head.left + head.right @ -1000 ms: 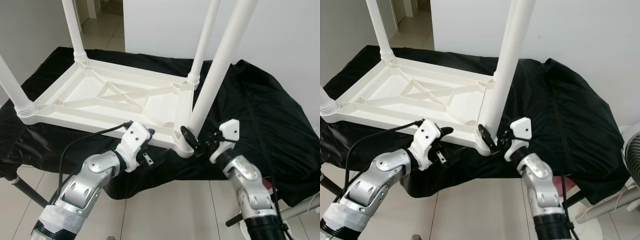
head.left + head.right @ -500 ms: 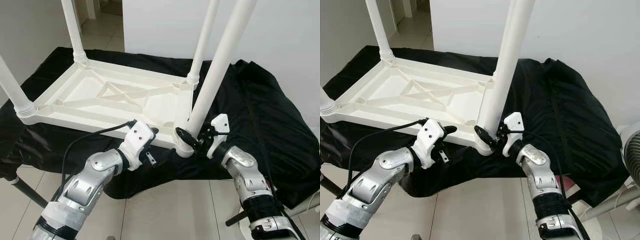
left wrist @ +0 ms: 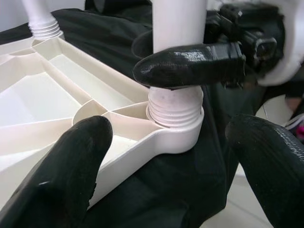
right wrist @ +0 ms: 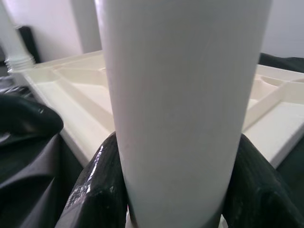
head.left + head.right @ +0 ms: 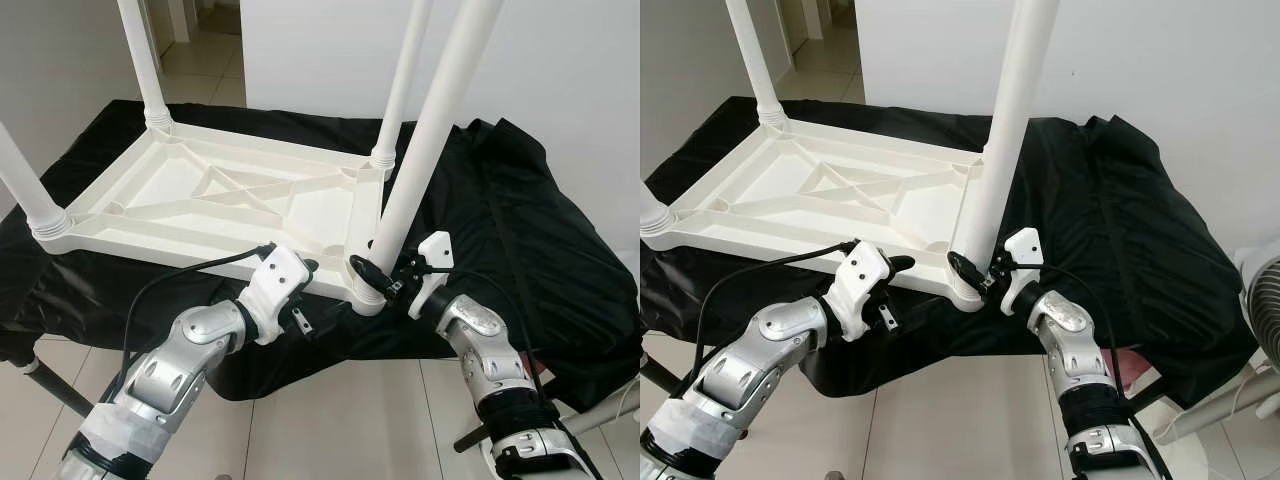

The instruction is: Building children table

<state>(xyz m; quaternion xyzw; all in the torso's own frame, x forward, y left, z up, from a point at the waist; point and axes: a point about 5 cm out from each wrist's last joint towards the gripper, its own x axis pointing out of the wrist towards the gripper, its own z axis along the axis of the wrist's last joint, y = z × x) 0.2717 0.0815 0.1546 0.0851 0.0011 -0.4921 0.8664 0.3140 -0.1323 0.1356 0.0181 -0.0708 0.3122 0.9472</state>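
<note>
A: Tabletop (image 5: pixel 200 195), upside down on the black cloth (image 5: pixel 520 230), runs from nine o'clock toward the centre. Three legs already stand in its corner sockets: one at nine o'clock (image 5: pixel 25 185), one at eleven (image 5: pixel 140 60), one at one (image 5: pixel 405 75).

B: And the edges?

A: The near rim lies close to the cloth's front edge, with bare floor tiles (image 5: pixel 330 420) below at six o'clock. Cloth stays free at three o'clock, right of the table.

B: Left gripper (image 5: pixel 303 268)?

A: Just beside the near rim at six o'clock, fingers (image 3: pixel 71 156) spread wide on either side of the corner, gripping nothing.

B: And the right one?

A: The right gripper (image 5: pixel 372 277) pinches the fourth leg (image 5: pixel 425 130) low down, just above its threaded end in the near right socket (image 3: pixel 175 126). A black finger sits on each side of the white tube.

B: Any change from a second ago?

A: The right wrist has rolled, its white housing swinging from the four o'clock side up toward the leg, and the forearm has drawn in closer. The left gripper has crept slightly toward the corner. The leg remains seated.
</note>
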